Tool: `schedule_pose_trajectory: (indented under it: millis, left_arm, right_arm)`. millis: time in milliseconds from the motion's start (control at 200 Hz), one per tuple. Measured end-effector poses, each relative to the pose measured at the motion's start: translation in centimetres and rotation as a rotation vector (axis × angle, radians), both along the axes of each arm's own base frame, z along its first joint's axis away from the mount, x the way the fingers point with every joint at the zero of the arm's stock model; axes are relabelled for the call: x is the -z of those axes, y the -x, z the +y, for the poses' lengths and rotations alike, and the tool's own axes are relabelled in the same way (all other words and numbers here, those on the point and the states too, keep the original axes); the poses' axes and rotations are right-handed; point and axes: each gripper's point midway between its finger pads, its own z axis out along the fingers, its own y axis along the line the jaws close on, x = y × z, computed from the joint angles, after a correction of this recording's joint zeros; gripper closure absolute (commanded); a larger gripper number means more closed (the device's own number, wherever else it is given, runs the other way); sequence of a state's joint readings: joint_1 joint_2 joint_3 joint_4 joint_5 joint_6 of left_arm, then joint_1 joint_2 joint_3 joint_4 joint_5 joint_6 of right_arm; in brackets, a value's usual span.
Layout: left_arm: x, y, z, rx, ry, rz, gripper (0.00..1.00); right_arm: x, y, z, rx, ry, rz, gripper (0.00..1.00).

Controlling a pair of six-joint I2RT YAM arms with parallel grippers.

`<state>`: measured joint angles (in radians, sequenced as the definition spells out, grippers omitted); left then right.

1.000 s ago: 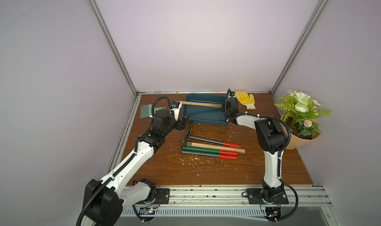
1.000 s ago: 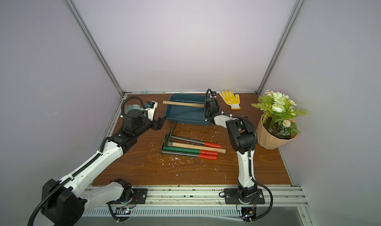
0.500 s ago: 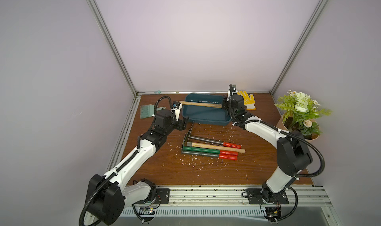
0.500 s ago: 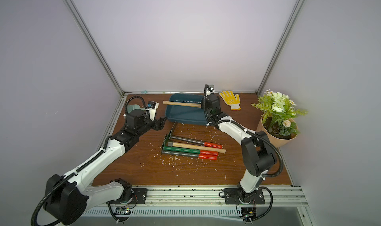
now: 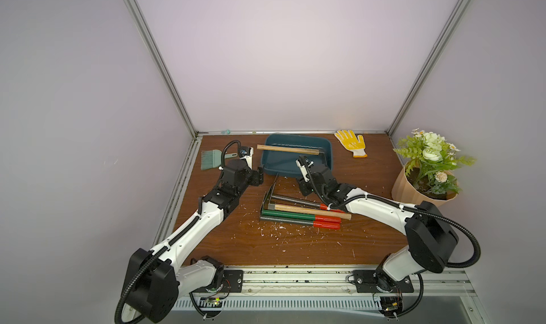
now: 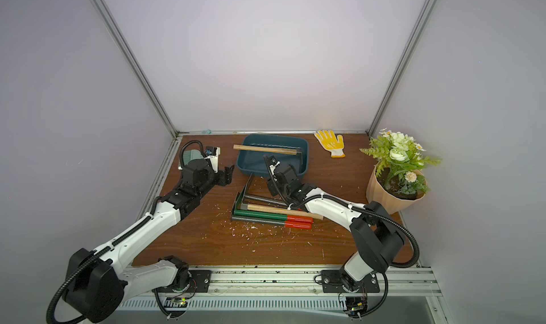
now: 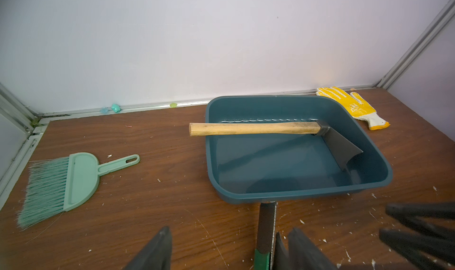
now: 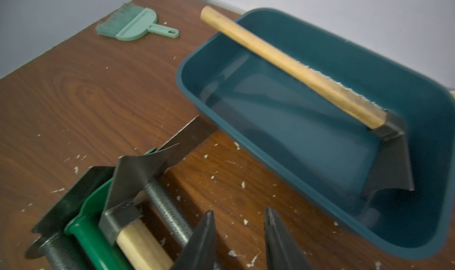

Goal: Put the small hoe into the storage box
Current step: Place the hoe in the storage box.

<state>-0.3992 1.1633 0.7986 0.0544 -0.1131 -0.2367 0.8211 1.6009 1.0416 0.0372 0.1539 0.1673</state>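
The small hoe [image 5: 288,149], with a pale wooden handle and a dark blade, lies across the storage box [image 5: 277,170], a dark teal tray at the back of the table. Its handle end juts over one rim [image 7: 253,128] and its blade [image 8: 394,158] rests inside at the other end. Nothing holds it. My left gripper [image 5: 260,176] hovers open just outside the box's near left corner [image 7: 230,231]. Open and empty as well, my right gripper [image 5: 304,189] hangs in front of the box over the wood [image 8: 238,213].
A pile of long tools [image 5: 301,213] with green, red and wooden handles lies mid-table, close under my right gripper. A green hand brush [image 5: 211,158] sits back left, a yellow glove [image 5: 351,143] back right, a potted plant [image 5: 425,171] far right. White shavings litter the wood.
My right gripper left the hoe's blade end at the box's right end and drew back toward the tool pile. The hoe stays across the box. The left arm barely shifted.
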Motion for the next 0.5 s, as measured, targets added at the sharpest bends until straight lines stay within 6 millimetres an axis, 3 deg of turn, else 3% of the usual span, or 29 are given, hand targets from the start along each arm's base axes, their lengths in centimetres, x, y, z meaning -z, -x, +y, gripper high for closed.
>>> schedule_pose_trajectory:
  millis: [150,305,385,500]
  left_arm:
    - [0.7,-0.1,2.5,-0.149,-0.02,0.025,0.21]
    - [1.1,0.1,4.2,-0.253,-0.025,0.04,0.21]
    - [1.0,0.3,4.7,-0.28,-0.02,0.033,0.21]
    - [0.9,0.7,5.3,-0.303,-0.016,0.024,0.21]
  right_arm:
    - [-0.9,2.2,5.9,0.009,-0.061,0.02,0.6]
    - [-0.3,4.4,10.6,0.055,-0.111,0.066,0.66]
    - [0.9,4.7,11.7,0.104,-0.129,0.099,0.68]
    - [3.3,4.1,11.1,0.2,-0.11,0.132,0.68]
